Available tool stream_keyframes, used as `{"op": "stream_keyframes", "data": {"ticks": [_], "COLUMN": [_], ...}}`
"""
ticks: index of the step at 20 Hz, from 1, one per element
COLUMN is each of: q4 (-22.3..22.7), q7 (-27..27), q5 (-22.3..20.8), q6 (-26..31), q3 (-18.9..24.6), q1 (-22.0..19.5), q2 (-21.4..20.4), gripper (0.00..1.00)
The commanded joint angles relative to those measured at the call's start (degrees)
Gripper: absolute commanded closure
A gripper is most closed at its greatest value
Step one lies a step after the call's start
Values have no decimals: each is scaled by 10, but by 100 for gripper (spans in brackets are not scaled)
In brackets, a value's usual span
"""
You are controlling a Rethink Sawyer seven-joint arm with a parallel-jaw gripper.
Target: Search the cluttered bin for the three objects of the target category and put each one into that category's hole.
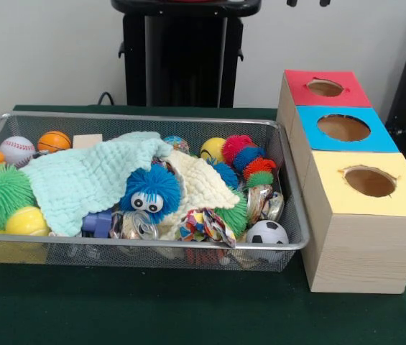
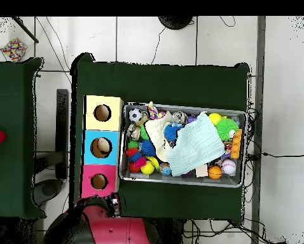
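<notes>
Wire-mesh bin [image 1: 1,121] on the green table [image 1: 188,309], filled with assorted toys. Blue fuzzy puffball [image 1: 149,190] with white googly eyes — lying near the bin's front wall, about mid-length, on top of the clutter between a pale mint cloth [image 1: 80,180] and a cream cloth [image 1: 199,183]; in the overhead view it [image 2: 173,131] sits beside the mint cloth. Around it: a green spiky ball [image 1: 0,194] and yellow ball [image 1: 26,221] at one end, a baseball [image 1: 17,149] and small basketball [image 1: 54,141] at the back, a soccer ball [image 1: 266,233] at the front corner nearest the boxes. Beside the bin, a row of three pale wooden boxes; the red-surround hole [image 1: 325,88] is the farthest from the camera, with the blue-surround hole [image 1: 343,128] and yellow-surround hole [image 1: 370,182] in front of it. Gripper [image 1: 308,3] — only two dark tips at the top edge, above the red box, well apart from the puffball; whether they are parted or closed cannot be told.
</notes>
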Motion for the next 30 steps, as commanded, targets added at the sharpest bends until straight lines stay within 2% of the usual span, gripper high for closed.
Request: {"op": "stream_keyframes", "data": {"ticks": [1,6,24,30], "q4": [8,-11,-48,-65], "q7": [79,86,78,96], "q5": [-2,-19,-11,-18], "q6": [-15,-23,-9,18], "q3": [3,-3,13,-1], "q1": [-27,-28,-49,-29], "q2": [24,38,85,84], "gripper": [0,0,0,0]}}
